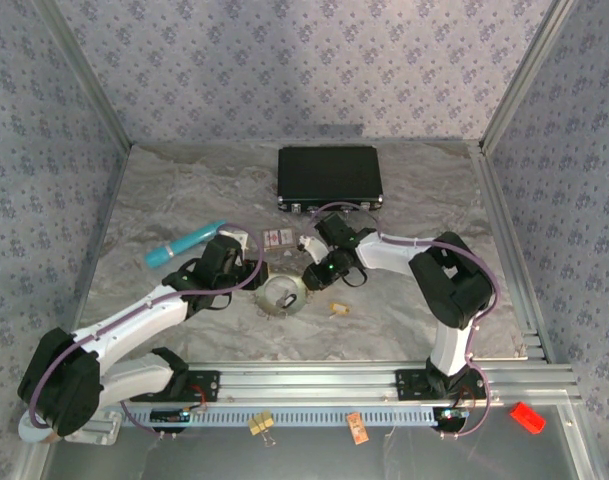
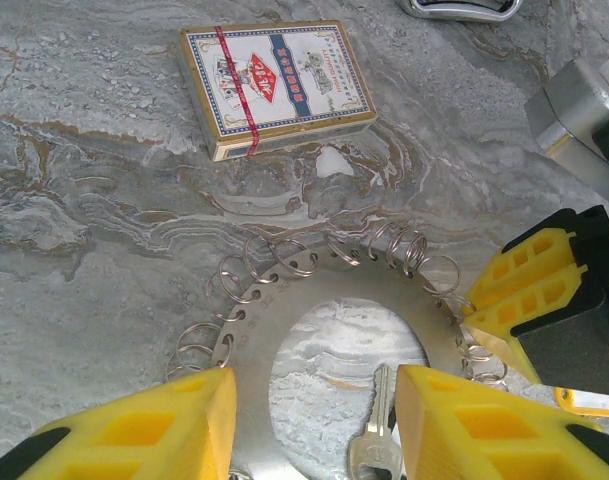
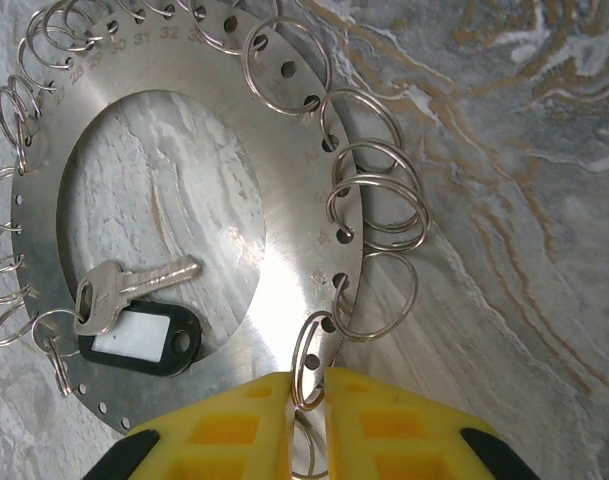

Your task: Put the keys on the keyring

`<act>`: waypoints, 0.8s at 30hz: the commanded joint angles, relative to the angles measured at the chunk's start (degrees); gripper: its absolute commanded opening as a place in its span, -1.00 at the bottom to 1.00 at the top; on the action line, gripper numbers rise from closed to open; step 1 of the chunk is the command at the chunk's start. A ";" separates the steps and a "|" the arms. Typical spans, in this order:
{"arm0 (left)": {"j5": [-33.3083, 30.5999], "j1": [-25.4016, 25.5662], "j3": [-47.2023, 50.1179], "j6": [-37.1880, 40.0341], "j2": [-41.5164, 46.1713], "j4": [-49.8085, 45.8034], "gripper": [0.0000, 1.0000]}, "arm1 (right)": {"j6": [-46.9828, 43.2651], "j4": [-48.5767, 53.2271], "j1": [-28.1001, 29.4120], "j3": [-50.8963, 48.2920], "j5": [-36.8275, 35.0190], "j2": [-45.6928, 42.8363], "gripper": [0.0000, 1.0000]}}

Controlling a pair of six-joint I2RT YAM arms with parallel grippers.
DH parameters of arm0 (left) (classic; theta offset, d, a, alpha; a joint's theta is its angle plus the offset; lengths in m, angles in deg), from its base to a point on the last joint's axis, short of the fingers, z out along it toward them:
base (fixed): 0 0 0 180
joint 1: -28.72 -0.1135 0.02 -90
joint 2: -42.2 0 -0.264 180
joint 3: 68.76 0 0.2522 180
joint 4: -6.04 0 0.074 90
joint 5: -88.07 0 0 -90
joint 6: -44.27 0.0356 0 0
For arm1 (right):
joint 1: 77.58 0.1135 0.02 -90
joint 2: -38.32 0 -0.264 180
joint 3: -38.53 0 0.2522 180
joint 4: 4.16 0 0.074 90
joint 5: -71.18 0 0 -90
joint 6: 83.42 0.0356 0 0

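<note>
Tabletop (image 1: 184, 190) of grey marbled stone, on which a flat steel ring plate (image 3: 284, 250) is laid, its rim drilled with numbered holes that carry many split rings. One keyring (image 3: 297, 355) at the plate's rim is, not yet pinched, between the narrowed yellow fingers of the right end effector (image 3: 306, 385). The left end effector (image 2: 319, 430) is held half-wide, with one finger over each side of the plate; the plate is not pressed down. A silver key (image 3: 134, 288) with a black tag (image 3: 144, 340) is seen lying in the plate's central opening, apparently hung from a ring at the rim, and apart from the keyring between the fingers. A box of playing cards (image 2: 276, 88) is set just beyond the plate.

Several risks are judged likely. The thin wire could be lost from between the fingers as they close, since it is not gripped yet. The plate could be dragged or tipped if the keyring is lifted while the plate is unsteadied. Neighbouring rings could be snagged.
</note>
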 commanded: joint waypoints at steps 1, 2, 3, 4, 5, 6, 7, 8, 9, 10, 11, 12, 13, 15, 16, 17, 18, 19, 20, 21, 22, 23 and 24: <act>-0.76 -0.01 -0.87 -0.11 1.38 -0.63 -0.10 | 1.44 -1.47 0.39 -0.71 -0.93 -0.47 -0.68; -0.78 -0.03 -0.82 -0.11 1.41 -0.57 -0.10 | 1.54 -1.56 0.42 -0.71 -1.10 -0.39 -0.68; -0.78 0.01 -0.82 -0.11 1.37 -0.53 -0.10 | 1.66 -1.54 0.47 -0.71 -1.28 -0.35 -0.69; -0.80 0.04 -0.87 -0.11 1.37 -0.54 -0.10 | 1.64 -1.51 0.58 -0.66 -1.60 -0.38 -0.70; -0.86 0.01 -0.80 -0.07 1.37 -0.54 -0.10 | 1.61 -1.53 0.59 -0.64 -1.89 -0.30 -0.70; -0.87 -0.02 -0.85 -0.09 1.33 -0.49 -0.10 | 1.61 -1.51 0.68 -0.63 -2.12 -0.23 -0.70; -0.86 0.01 -0.86 -0.11 1.29 -0.50 -0.10 | 1.61 -1.55 0.68 -0.63 -2.20 -0.12 -0.70; -0.87 0.05 -0.87 -0.09 1.26 -0.46 -0.10 | 1.63 -1.55 0.76 -0.54 -2.24 0.01 -0.70; -0.87 -0.03 -0.87 -0.06 1.20 -0.45 -0.10 | 1.63 -1.56 0.77 -0.43 -2.24 0.13 -0.69; -0.79 0.03 -0.87 -0.11 1.19 -0.38 -0.10 | 1.71 -1.72 0.86 -0.44 -2.22 0.23 -0.68; -0.78 -0.01 -1.00 -0.11 1.13 -0.36 -0.10 | 1.74 -1.76 0.92 -0.37 -2.25 0.31 -0.68; -0.77 0.02 -1.02 -0.10 1.11 -0.37 -0.10 | 1.71 -1.88 0.94 -0.35 -2.23 0.41 -0.68; -0.78 0.03 -0.96 -0.11 1.03 -0.34 -0.10 | 1.85 -2.06 0.99 -0.28 -2.23 0.50 -0.68; -0.78 -0.03 -1.00 -0.06 1.02 -0.36 -0.10 | 1.93 -2.29 1.03 -0.27 -2.17 0.59 -0.68; -0.78 -0.03 -0.98 -0.02 1.02 -0.34 -0.10 | 1.94 -2.44 1.02 -0.19 -2.10 0.67 -0.68; -0.79 0.00 -1.00 -0.02 0.95 -0.37 -0.10 | 1.87 -2.48 1.03 -0.19 -2.13 0.75 -0.69; -0.78 -0.01 -1.04 -0.02 0.97 -0.30 -0.10 | 1.88 -2.48 1.11 -0.03 -2.19 0.74 -0.71; -0.78 0.01 -1.04 -0.02 1.01 -0.41 -0.10 | 1.87 -2.50 1.12 -0.05 -2.35 0.76 -0.74; -0.78 -0.03 -1.04 -0.01 1.02 -0.45 -0.10 | 1.87 -2.39 1.11 -0.08 -2.51 0.67 -0.77; -0.78 -0.03 -1.04 -0.01 1.08 -0.47 -0.10 | 1.92 -2.31 1.20 -0.18 -2.92 0.51 -0.82; -0.83 -0.03 -1.04 -0.02 1.18 -0.54 -0.10 | 1.76 -2.15 1.29 -0.31 -3.33 0.13 -0.86; -0.94 0.03 -1.08 0.00 1.27 -0.61 -0.10 | 1.61 -2.05 1.44 -0.42 -3.77 -0.26 -0.90; -1.02 -0.02 -1.10 -0.02 1.41 -0.72 -0.10 | 1.29 -1.76 1.58 -0.48 -4.23 -0.79 -0.95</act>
